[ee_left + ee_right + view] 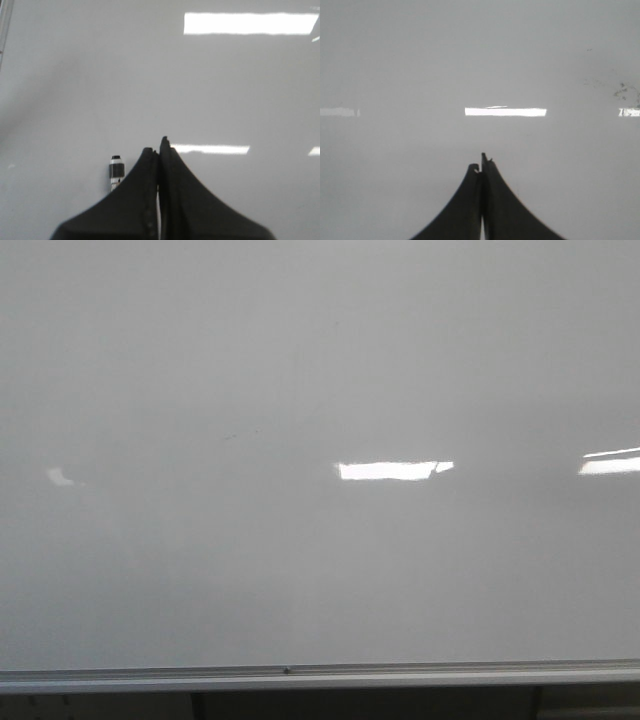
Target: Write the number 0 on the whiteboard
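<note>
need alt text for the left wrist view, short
The left gripper, black fingers pressed shut, faces the glossy pale whiteboard, with a small marker showing beside it. Bright rectangular light reflections glare on the board; no writing visible.

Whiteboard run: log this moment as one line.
board: glossy pale grey whiteboard blank, no 0 | left gripper: shut, small black-and-silver marker beside it | right gripper: shut, empty

Bare whiteboard (300, 360), marker (116, 172) beside left claw (160, 147)
</note>
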Robot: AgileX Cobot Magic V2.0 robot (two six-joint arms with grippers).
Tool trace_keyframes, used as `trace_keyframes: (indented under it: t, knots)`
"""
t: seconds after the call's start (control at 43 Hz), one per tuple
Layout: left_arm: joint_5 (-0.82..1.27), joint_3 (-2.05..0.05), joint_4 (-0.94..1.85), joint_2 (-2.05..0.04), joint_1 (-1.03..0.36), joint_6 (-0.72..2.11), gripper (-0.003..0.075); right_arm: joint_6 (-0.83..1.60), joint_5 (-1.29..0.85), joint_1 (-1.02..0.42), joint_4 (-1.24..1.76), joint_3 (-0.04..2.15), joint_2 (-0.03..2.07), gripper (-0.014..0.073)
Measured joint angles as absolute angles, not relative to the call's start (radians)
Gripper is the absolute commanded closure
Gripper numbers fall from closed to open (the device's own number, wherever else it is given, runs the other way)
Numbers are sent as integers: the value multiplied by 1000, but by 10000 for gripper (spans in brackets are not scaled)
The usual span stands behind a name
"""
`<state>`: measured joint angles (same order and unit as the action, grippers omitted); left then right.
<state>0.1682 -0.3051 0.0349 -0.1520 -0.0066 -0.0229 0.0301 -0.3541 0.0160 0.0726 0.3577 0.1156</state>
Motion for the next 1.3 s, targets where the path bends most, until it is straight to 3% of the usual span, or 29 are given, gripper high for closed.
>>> trace_keyframes:
  t: [0.186, 0.256, 0.326, 0.489, 0.559, 0.652, 0.908, 1.303]
  knots:
    - [233, -395, 10, -333, -7, -21, 734, 30, -371, 16, 75, 454, 265, 659]
    - [224, -404, 10, -362, -7, -19, 681, 30, -371, 16, 75, 465, 295, 629]
    - [220, -404, 8, -373, -7, -19, 560, 30, -376, 16, 75, 465, 305, 541]
    - [220, -404, 8, -375, -7, -17, 115, 30, -385, 16, 75, 465, 306, 177]
    - [220, -404, 8, -375, -7, -17, 9, 30, -389, 16, 75, 465, 306, 31]
    - [220, -405, 8, -375, -7, -16, 59, 30, -391, 16, 75, 465, 306, -61]
    - [254, -408, 8, -445, -7, -34, 78, 30, -395, 16, 75, 465, 306, -59]
    - [191, -515, 12, -967, 61, -105, 78, 30, -395, 16, 75, 465, 306, -59]
